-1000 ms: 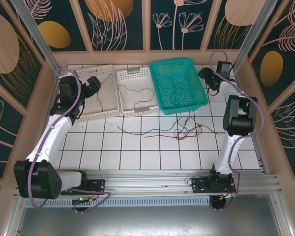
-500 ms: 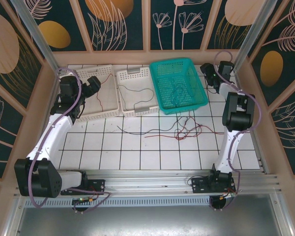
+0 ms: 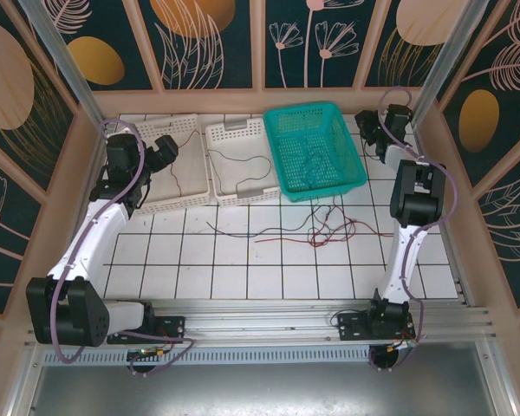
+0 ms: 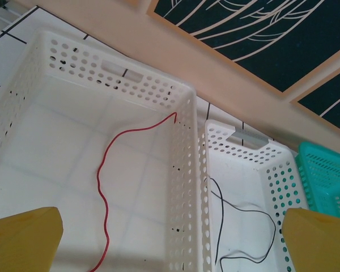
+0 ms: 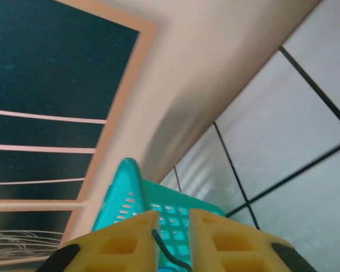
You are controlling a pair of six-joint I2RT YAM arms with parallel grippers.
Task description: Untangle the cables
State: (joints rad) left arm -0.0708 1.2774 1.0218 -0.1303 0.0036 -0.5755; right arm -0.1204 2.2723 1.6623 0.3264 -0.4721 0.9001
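Observation:
A loose tangle of red and dark cables (image 3: 329,227) lies on the white tiles in front of the teal basket (image 3: 316,110). A red cable (image 4: 105,187) lies in the left white basket (image 4: 184,147), and a black cable (image 4: 266,221) in the middle white basket (image 4: 238,141). A dark cable (image 3: 316,160) lies in the teal basket. My left gripper (image 4: 170,238) hangs wide open over the left white basket, holding nothing. My right gripper (image 5: 174,218) is at the teal basket's back right corner (image 5: 127,187), jaws almost together. A dark blue cable end (image 5: 167,249) shows in the narrow gap; whether it is pinched I cannot tell.
Wooden walls close in the back and both sides. The three baskets stand in a row along the back wall. Open tiles stretch between the tangle and the metal rail (image 3: 260,312) at the near edge.
My right gripper has drawn straight back, along the teal basket's side toward the back corner, and its jaws have closed. The left arm has barely moved.

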